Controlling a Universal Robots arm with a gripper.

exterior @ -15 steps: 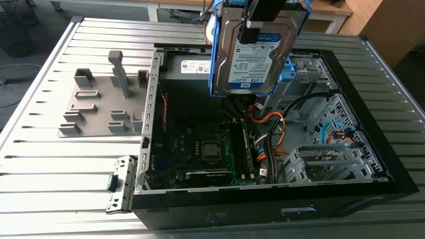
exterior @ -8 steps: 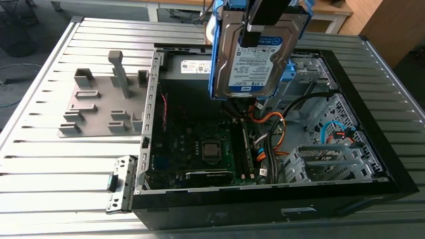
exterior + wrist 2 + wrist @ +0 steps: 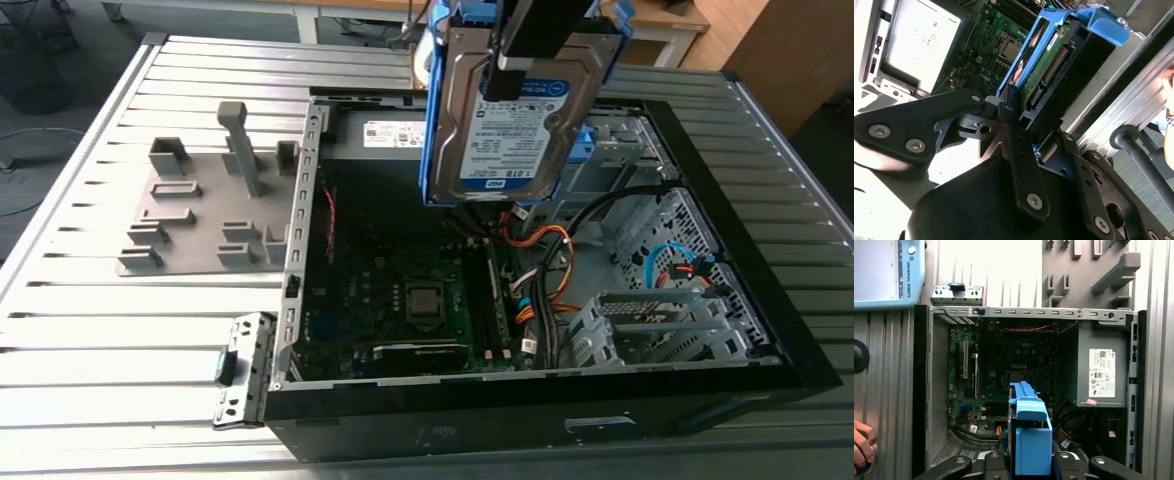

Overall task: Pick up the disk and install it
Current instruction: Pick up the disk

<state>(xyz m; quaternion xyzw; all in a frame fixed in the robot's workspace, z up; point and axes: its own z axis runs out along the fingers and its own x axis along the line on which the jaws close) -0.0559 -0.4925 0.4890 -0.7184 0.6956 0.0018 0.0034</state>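
One gripper [image 3: 518, 60] is squeezing the disk [image 3: 514, 140] between its fingers, holding it upright in the air over the open computer case [image 3: 534, 420], at one o'clock from the motherboard [image 3: 387, 290] in the exterior view.

The black gripper [image 3: 511, 72] is clamping the silver disk in its blue plastic frame [image 3: 514, 140], holding it upright above the open black computer case [image 3: 534, 420].

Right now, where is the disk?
In the exterior view, top centre: the disk hangs upright, clamped in the gripper, above the open computer case, grey power supply at the exterior view's left of it.
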